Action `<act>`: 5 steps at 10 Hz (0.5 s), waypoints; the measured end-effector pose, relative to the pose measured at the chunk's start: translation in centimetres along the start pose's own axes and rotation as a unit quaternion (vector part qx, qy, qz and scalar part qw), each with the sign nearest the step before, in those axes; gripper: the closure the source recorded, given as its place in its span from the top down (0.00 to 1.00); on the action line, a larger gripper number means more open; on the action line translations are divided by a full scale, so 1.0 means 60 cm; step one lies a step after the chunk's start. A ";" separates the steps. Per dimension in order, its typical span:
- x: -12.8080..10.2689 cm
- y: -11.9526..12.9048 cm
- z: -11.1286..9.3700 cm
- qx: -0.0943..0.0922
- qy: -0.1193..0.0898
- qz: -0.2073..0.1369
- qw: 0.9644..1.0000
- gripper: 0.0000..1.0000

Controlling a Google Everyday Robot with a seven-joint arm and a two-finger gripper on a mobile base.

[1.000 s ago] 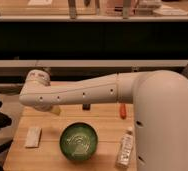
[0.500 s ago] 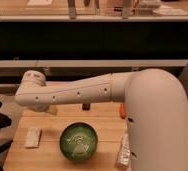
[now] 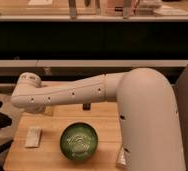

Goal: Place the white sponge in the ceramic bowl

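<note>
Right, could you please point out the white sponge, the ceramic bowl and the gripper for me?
white sponge (image 3: 33,137), camera view, middle of its flat top.
ceramic bowl (image 3: 64,143), camera view, dark green left rim.
gripper, camera view: out of sight; only the arm (image 3: 72,94) shows, reaching picture-left.

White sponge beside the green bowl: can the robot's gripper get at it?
Probably yes. The gripper, open, hangs under the far end of the arm, behind the white sponge, which lies flat in the open, apart from the ceramic bowl; nothing stands between them.
</note>
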 end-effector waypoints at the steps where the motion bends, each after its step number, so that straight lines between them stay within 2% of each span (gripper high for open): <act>1: -0.002 0.003 0.003 0.000 -0.001 -0.003 1.000 0.80; 5: -0.030 -0.038 0.025 0.004 -0.013 -0.041 0.999 0.80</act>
